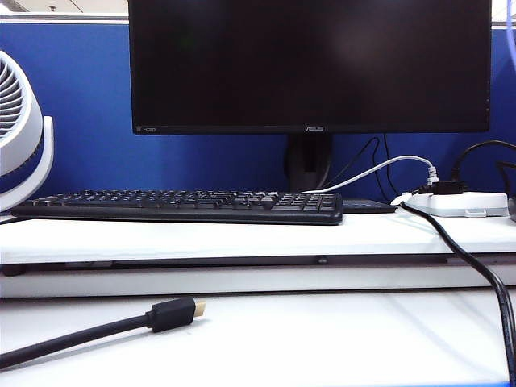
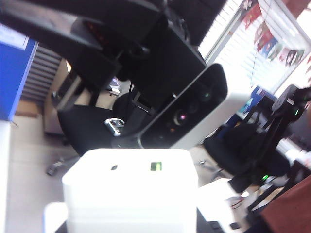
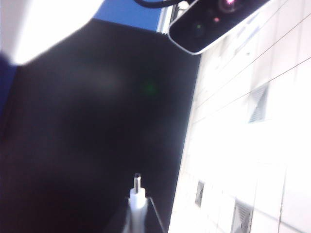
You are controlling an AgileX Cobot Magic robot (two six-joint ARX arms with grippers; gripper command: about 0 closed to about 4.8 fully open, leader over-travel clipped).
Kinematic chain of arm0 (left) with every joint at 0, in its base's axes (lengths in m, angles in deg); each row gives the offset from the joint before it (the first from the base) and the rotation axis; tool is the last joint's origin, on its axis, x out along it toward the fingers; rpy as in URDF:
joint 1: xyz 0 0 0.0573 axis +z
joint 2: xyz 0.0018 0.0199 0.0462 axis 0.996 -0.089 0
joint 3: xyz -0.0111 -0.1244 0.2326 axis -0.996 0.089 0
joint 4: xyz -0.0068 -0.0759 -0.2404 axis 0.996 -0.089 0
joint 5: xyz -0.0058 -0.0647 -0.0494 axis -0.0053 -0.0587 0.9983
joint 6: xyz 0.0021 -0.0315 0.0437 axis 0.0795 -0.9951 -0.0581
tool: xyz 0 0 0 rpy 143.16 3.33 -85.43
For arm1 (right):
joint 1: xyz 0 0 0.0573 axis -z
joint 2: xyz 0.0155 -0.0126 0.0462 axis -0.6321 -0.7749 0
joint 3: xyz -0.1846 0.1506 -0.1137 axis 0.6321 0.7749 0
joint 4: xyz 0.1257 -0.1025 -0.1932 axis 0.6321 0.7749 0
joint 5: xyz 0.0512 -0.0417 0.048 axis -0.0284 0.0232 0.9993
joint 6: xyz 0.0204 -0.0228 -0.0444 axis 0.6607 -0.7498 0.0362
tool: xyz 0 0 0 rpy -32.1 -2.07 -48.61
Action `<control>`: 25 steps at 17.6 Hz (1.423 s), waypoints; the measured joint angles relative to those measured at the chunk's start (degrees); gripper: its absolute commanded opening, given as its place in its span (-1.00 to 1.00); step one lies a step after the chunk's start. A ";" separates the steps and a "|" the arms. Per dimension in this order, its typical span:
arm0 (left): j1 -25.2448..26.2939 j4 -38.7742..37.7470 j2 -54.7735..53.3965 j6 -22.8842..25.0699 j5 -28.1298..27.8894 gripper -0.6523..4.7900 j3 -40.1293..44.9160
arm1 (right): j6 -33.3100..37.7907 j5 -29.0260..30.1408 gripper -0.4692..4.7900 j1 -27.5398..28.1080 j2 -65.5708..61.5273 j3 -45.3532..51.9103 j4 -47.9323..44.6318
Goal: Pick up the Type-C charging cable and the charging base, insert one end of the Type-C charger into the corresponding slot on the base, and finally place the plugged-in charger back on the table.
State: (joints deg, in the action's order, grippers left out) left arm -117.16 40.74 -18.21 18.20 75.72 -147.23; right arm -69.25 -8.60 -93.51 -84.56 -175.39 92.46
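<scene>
We don't see either arm in the exterior view: just the table (image 1: 242,339) with its shelf tier, monitor (image 1: 310,64), keyboard (image 1: 177,205), power strip (image 1: 459,203) and a thick black cable (image 1: 97,330) lying in front. Neither base nor Type-C cable is on the desk, both are up in the air with the arms

Base (image 2: 131,194): small rigid white block, light, smooth plastic so likely a bit slippery. We'd hold it across the flat sides, port face left free. That's how it sits now: left gripper (image 2: 131,221) is clamped on it at the lower part, jaws mostly hidden behind the block. Port face points toward the left wrist camera. Green-tongued port (image 2: 155,166) and the small dark slot (image 2: 114,167) are both exposed, side by side

Cable (image 3: 136,204): thin, floppy, near weightless. Only the stiff plug end can be steered, so the grip has to be close behind the plug. Right gripper (image 3: 136,221) is pinched on it that way, with just the white plug body and metal tip (image 3: 137,180) sticking out past the fingertips. The rest of the cable is out of view

Plug tip points at the dark monitor face, with the base only a blurred white corner (image 3: 48,24) at the frame edge, well apart. We judge plug and slot not yet lined up, mating not started
</scene>
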 measured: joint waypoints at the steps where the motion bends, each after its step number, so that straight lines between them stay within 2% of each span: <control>1: -0.09 0.98 0.00 1.51 0.02 -0.78 0.00 | 2.54 0.70 -0.85 0.00 0.00 -0.02 0.00; 2: -0.11 1.64 0.00 2.43 0.00 -0.78 0.00 | 6.51 0.96 -0.85 0.02 -0.09 0.00 0.13; 4: -0.09 2.58 0.02 3.21 -1.03 -0.78 0.00 | 19.58 1.18 -0.85 1.22 -0.48 0.00 1.66; 8: -0.09 3.02 0.00 3.30 -3.74 -0.78 0.00 | 51.56 1.09 -0.85 10.54 -4.50 0.02 7.56; 12: -0.07 3.02 0.02 2.43 -3.87 -0.78 0.00 | 98.38 1.14 -0.85 21.33 -9.81 0.04 14.62; 13: -0.09 2.99 0.02 2.43 -3.91 -0.78 0.00 | 105.92 1.46 -0.85 22.73 -10.99 0.02 16.96; 16: -0.07 3.02 0.04 3.45 -6.05 -0.78 0.00 | 116.26 6.45 -0.85 26.56 -15.87 0.07 21.94; 19: -0.09 2.99 0.02 4.13 -11.78 -0.78 0.00 | 118.22 13.25 -0.85 26.03 -24.72 0.52 25.35; 21: -0.02 2.99 0.02 4.15 -12.52 -0.78 0.00 | 121.31 17.88 -0.85 26.16 -31.93 0.72 27.58; 22: -0.11 2.97 0.02 4.15 -12.52 -0.78 0.00 | 121.81 18.16 -0.85 26.14 -33.75 0.72 27.52; 23: -0.11 2.97 0.02 4.15 -12.50 -0.78 0.00 | 122.14 18.23 -0.76 26.10 -37.42 0.74 27.50; 24: -0.04 2.97 0.02 4.15 -12.52 -0.78 0.00 | 122.31 18.03 -0.38 26.18 -42.73 0.72 27.67; 25: -0.11 2.97 0.02 4.13 -12.52 -0.78 0.00 | 122.29 18.05 -0.10 26.38 -44.11 0.74 27.91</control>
State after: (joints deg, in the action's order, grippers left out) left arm -117.27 43.72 -18.18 22.33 63.20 -147.23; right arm 53.04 9.46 -67.13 -128.67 -174.65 120.37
